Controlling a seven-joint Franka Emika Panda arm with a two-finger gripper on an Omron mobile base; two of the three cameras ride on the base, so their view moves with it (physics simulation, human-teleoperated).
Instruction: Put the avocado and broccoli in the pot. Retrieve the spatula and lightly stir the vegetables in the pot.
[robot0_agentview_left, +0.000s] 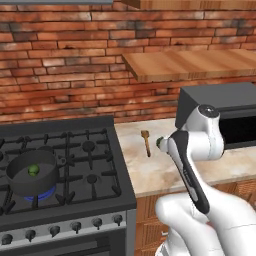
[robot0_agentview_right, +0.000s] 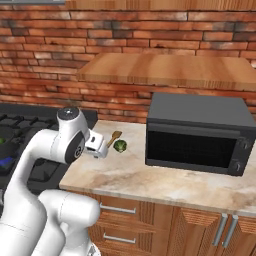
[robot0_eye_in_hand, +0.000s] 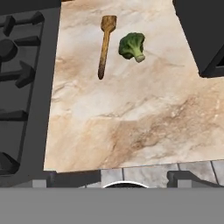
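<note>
On the left, the stove (robot0_agentview_left: 65, 165) carries the pot (robot0_agentview_left: 31, 172) on a front burner, with a blue flame under it. The pot is short, round and dark grey with straight sides. Inside it, on the bottom, lies the avocado (robot0_agentview_left: 33, 170), a small round dark green ball, much smaller than the pot.

To the right of the stove runs the marbled counter (robot0_eye_in_hand: 131, 122). In the hand view, the spatula (robot0_eye_in_hand: 105, 43) lies flat on it near the stove's edge, its wider flat head pointing toward the brick wall (robot0_agentview_left: 60, 65) and its thin straight handle pointing back toward the pincer. It is brown wood. Just beside its head, on the right and not touching it, sits the broccoli (robot0_eye_in_hand: 132, 46), a lumpy green floret with a short pale stalk.

The pincer (robot0_eye_in_hand: 113, 179) hangs above the counter's near part with its two dark fingertips (robot0_eye_in_hand: 65, 178) set wide apart and nothing between them. Both the spatula and the broccoli lie ahead of it, well apart from the tips, the broccoli roughly in line with the gap and the spatula a little to the left. The pot stands far off to its left.

Farther right, a dark microwave (robot0_agentview_right: 197, 132) stands on the counter under a wooden shelf (robot0_agentview_right: 165, 70).
</note>
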